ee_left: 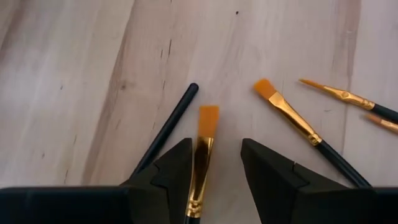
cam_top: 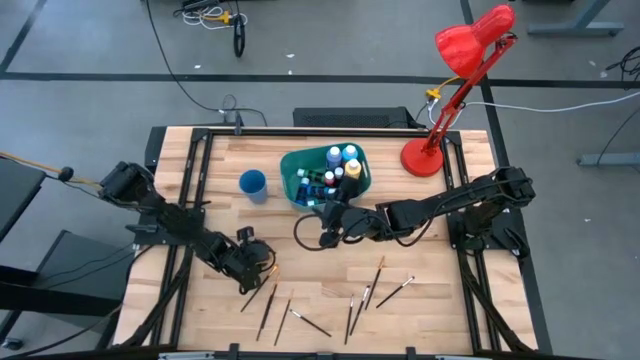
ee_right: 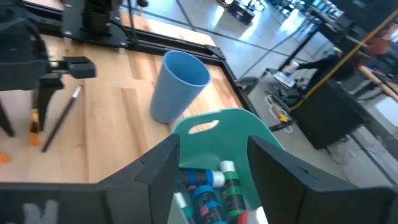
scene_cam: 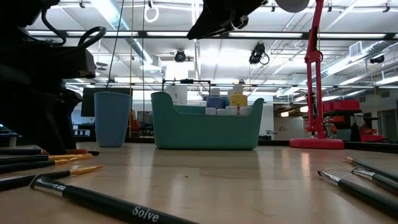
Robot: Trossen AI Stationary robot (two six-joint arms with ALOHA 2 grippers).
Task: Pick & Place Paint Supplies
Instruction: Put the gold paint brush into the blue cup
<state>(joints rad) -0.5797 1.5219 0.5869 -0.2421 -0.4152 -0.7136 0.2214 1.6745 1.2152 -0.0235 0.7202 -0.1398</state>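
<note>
Between my left fingers [ee_left: 214, 180] lies a flat brush [ee_left: 202, 158], its orange bristles pointing straight ahead of me and its gold ferrule running back under my wrist, so its long axis sits in line with my reach and crosswise to the way my fingers close. My fingers [ee_left: 171, 171] are spread, one on each side of the ferrule, not yet pinching it; the brush lies closer to one finger than to the other, so I judge a small sideways shift before closing would centre it. My left gripper [cam_top: 250, 258] hangs low over the near-left part of the table [cam_top: 300, 230], at the edge of the scattered brushes [cam_top: 350, 300], and is clearly the nearer arm to this one. A plain dark handle [ee_left: 168, 127] lies angled just beside the flat brush, and another gold-ferruled brush [ee_left: 292, 118] lies apart on the other side; closing could, I think, catch the dark handle too. My right gripper [ee_right: 214, 165] hovers with fingers partly open and empty over the near rim of the bin [cam_top: 295, 180], where the bottles [ee_right: 208, 183] lie with pale caps, blue and green among them. The cup [cam_top: 253, 184] stands near the bin.
</note>
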